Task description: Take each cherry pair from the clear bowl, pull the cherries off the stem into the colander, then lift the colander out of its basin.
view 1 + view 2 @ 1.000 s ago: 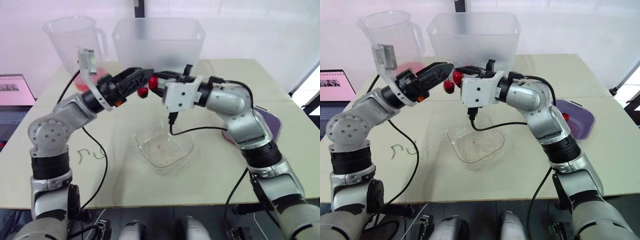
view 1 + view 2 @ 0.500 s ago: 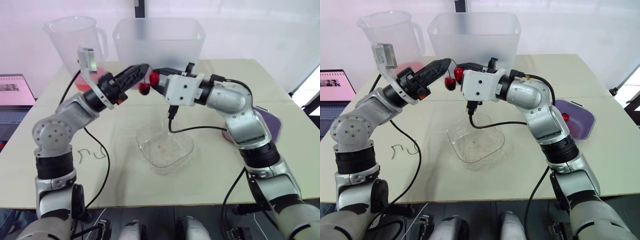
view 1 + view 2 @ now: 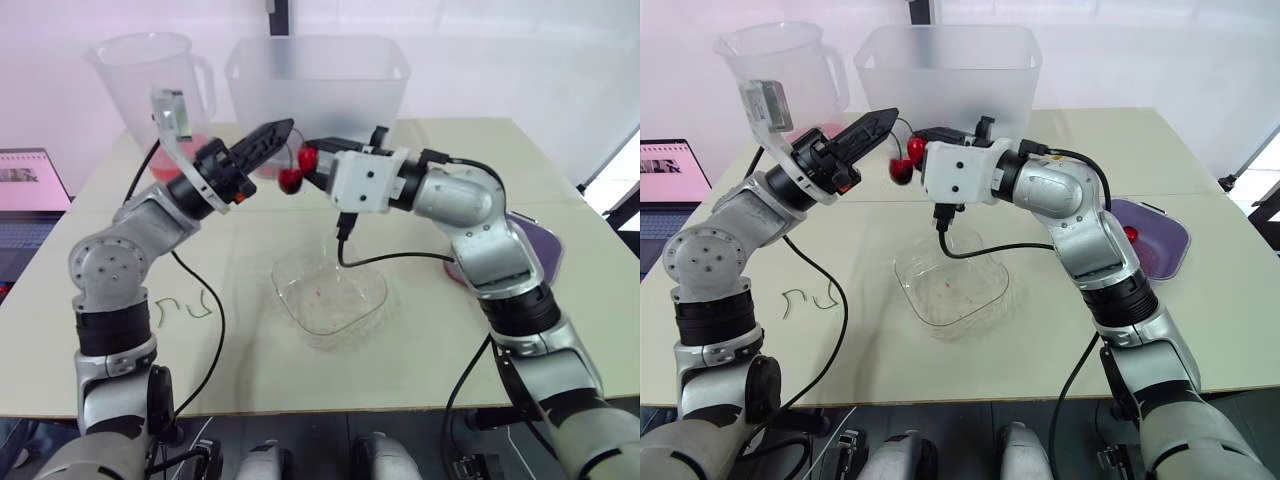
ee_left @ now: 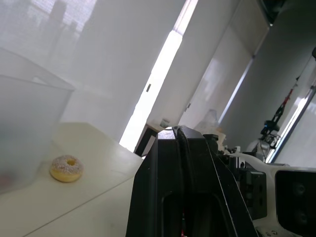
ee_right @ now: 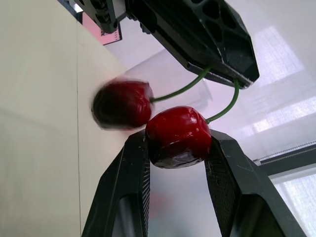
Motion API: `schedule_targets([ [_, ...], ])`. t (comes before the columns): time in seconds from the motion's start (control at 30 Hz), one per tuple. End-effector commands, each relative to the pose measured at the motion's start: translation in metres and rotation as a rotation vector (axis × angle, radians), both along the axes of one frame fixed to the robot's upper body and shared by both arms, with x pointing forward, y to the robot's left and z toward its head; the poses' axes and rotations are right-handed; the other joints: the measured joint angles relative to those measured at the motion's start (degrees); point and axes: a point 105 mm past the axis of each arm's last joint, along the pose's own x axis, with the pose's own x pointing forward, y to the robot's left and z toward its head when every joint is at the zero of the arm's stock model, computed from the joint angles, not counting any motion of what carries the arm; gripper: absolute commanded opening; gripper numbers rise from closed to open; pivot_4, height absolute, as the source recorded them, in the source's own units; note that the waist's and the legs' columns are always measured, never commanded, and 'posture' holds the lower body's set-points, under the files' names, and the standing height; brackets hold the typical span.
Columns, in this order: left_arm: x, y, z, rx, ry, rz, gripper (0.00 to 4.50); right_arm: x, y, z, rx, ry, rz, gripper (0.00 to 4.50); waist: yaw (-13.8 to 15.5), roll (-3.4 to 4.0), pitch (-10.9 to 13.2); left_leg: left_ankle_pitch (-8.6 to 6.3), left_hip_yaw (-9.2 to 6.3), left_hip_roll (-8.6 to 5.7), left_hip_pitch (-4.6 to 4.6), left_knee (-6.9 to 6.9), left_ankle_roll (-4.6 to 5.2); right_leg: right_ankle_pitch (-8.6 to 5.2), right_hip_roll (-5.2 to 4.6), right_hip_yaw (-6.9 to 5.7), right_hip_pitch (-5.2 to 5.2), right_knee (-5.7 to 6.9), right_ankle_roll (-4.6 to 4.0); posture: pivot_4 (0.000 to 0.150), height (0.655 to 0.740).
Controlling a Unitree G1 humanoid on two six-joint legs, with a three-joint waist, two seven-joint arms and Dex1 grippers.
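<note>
Cherry pair [image 3: 296,169] in the grippers looks like the last one. Nearest you, the clear bowl [image 3: 330,296] holds nothing but faint red specks, and bare stems [image 3: 826,298] lie on the table [image 3: 420,350] to its left. Off to the right, the purple colander [image 3: 1176,240] has at least one red fruit [image 3: 1128,233] in it and is not yet lifted out.

Beyond the bowl, both forearms reach inward, elbows bent, and meet in the air above the table. Your left gripper [image 3: 282,131] is pinched together on the stem [image 5: 183,89]. Your right gripper [image 5: 177,148] is clamped on a cherry [image 5: 178,134], with its twin [image 5: 122,104] hanging free.

All of this sits well apart from the colander. I judge you have yet to carry the pair over, pull both off, then raise the colander.
</note>
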Motion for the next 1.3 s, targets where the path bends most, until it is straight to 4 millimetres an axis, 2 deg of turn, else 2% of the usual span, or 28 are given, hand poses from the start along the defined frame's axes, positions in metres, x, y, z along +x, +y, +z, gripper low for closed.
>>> schedule_targets([
  [0.03, -0.004, 0.001, 0.01, 0.003, -0.037, -0.007, 0.0, -0.012, -0.002, 0.009, 0.006, -0.004, 0.051, 2.17, 0.0, 0.0, 0.0, 0.0, 0.0, 0.0, 0.0, 0.0, 0.0, 0.0, 0.0, 0.0, 0.0, 0.0, 0.0, 0.15, 0.6886],
  [0.07, -0.004, 0.002, 0.01, 0.004, -0.036, -0.007, 0.0, -0.012, -0.004, 0.007, -0.012, -0.004, 0.05, 2.52, 0.0, 0.0, 0.0, 0.0, 0.0, 0.0, 0.0, 0.0, 0.0, 0.0, 0.0, 0.0, 0.0, 0.0, 0.0, 0.15, 0.6886],
  [0.2, -0.006, 0.002, 0.008, 0.033, -0.039, -0.022, 0.0, -0.011, -0.013, 0.005, -0.031, 0.012, 0.04, 4.39, 0.1, 0.0, 0.0, 0.0, -0.01, -0.01, 0.0, 0.01, 0.0, 0.0, 0.0, -0.01, 0.02, -0.02, 0.0, 0.15, 0.6886],
  [0.23, -0.007, 0.002, 0.008, 0.05, -0.042, -0.03, 0.0, -0.009, -0.02, 0.007, -0.028, 0.034, 0.03, 4.46, 0.0, 0.0, 0.0, 0.0, -0.01, -0.01, 0.0, 0.0, 0.0, 0.0, 0.0, -0.01, 0.02, -0.02, 0.0, 0.15, 0.6886],
  [0.37, -0.015, 0.002, -0.002, 0.185, -0.078, -0.053, 0.0, 0.008, -0.056, 0.005, -0.023, 0.189, -0.058, 4.46, 0.1, 0.0, 0.0, 0.0, 0.0, 0.0, 0.0, -0.01, 0.0, 0.0, 0.0, -0.02, 0.02, -0.03, 0.0, 0.15, 0.6886],
  [0.43, -0.021, 0.001, -0.006, 0.225, -0.086, -0.097, 0.0, 0.01, -0.065, 0.017, 0.155, 0.39, -0.004, 4.46, 0.0, 0.0, 0.0, 0.0, 0.0, 0.0, 0.01, 0.0, 0.0, 0.0, 0.0, -0.03, 0.05, -0.05, 0.0, 0.15, 0.6886],
  [0.47, -0.024, 0.001, -0.007, 0.241, -0.088, -0.113, 0.0, 0.003, -0.064, 0.017, 0.2, 0.508, 0.079, 4.46, 0.0, 0.01, 0.0, 0.0, 0.01, 0.0, 0.01, 0.0, 0.01, 0.0, 0.0, -0.03, 0.05, -0.04, 0.0, 0.15, 0.6886],
  [0.53, -0.026, 0.001, -0.008, 0.253, -0.091, -0.134, 0.0, -0.028, -0.056, 0.015, 0.182, 0.765, 0.308, 4.46, 0.0, 0.03, 0.0, 0.0, -0.03, 0.04, 0.01, -0.01, 0.01, 0.0, 0.01, -0.07, 0.05, -0.05, 0.0, 0.15, 0.6886],
  [0.6, -0.029, 0.0, -0.009, 0.261, -0.095, -0.156, 0.0, -0.046, -0.05, 0.018, 0.191, 0.936, 0.439, 4.46, 0.0, 0.04, 0.0, 0.0, -0.06, 0.05, 0.01, -0.06, 0.01, 0.0, 0.02, -0.09, 0.05, -0.06, 0.0, 0.15, 0.6886],
  [0.7, -0.033, -0.002, -0.007, 0.256, -0.106, -0.18, 0.0, -0.046, -0.037, 0.012, 0.249, 1.112, 0.478, 4.46, -0.1, 0.04, 0.0, 0.0, -0.08, 0.05, 0.01, -0.05, 0.01, 0.0, 0.0, -0.11, 0.05, -0.06, -0.01, 0.15, 0.6886],
  [0.9, -0.04, -0.004, -0.004, 0.243, -0.128, -0.189, 0.0, -0.023, -0.024, -0.003, 0.364, 1.243, 0.4, 4.46, 0.3, 0.03, 0.0, 0.0, -0.08, 0.0, 0.01, -0.03, 0.01, 0.0, -0.04, -0.09, 0.08, -0.04, -0.01, 0.15, 0.6886],
  [1.17, -0.041, -0.005, -0.003, 0.246, -0.132, -0.189, 0.0, -0.02, -0.016, -0.005, 0.413, 1.305, 0.416, 4.46, 0.0, 0.04, 0.0, 0.0, -0.07, 0.0, 0.01, -0.04, 0.01, 0.0, -0.02, -0.09, 0.07, -0.04, 0.0, 0.15, 0.6886],
  [1.3, -0.039, -0.005, -0.002, 0.244, -0.133, -0.187, 0.0, -0.022, -0.015, -0.008, 0.41, 1.309, 0.424, 3.31, 0.1, 0.04, 0.0, 0.0, -0.07, -0.01, 0.01, -0.04, 0.01, 0.0, -0.02, -0.09, 0.07, -0.04, 0.0, 0.15, 0.6886],
])
